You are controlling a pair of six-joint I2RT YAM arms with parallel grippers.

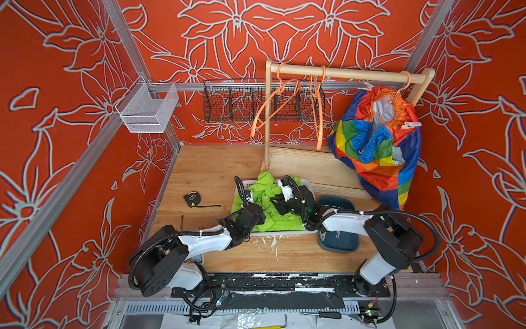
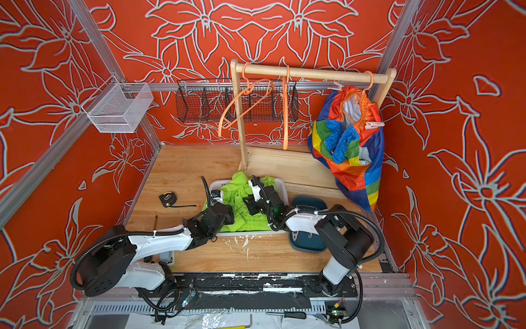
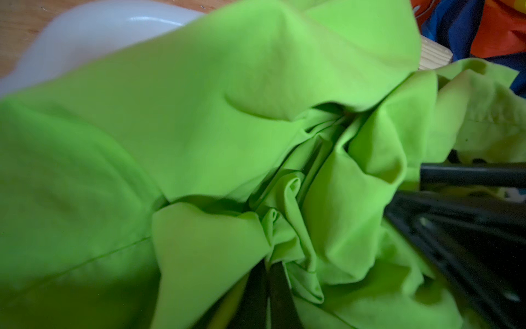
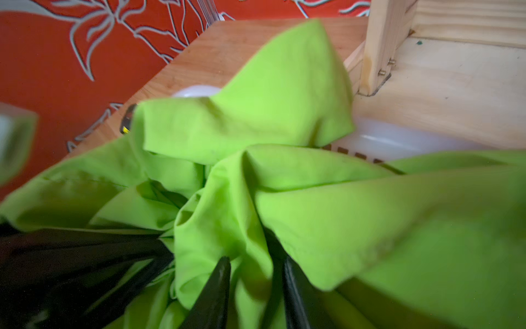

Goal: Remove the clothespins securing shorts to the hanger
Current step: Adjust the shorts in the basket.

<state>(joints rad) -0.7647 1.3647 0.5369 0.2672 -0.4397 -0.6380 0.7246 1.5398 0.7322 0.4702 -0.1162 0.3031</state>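
- Pale wooden clothes rail with upright posts: stands at the back of the wooden desk. It is the reference for all entries.
- Rainbow colour-block patchwork shorts: hang bunched from an orange plastic hanger at the rail's end nearest the right arm.
- Pale pink plastic clothespin: clipped on the rainbow shorts' orange waistband, just below that end of the rail. It shows in both top views.
- Two bare orange hangers: hooked on the rail towards its other end.
- Lime green fabric shorts: crumpled in a white plastic basket on the desk, in front of the rail's base.
- Left tool: its fingers are closed together, pinching a gathered fold of the lime green shorts.
- Right tool: its fingers stand partly apart, with a fold of green cloth lying between them.
- Dark blue shallow tray: on the desk in front of the rail, beside the white basket and under the right arm.
- Black and yellow tape measure: on the desk, well off to the side of the rail's base.
- Black wire basket: on the wall behind the rail.
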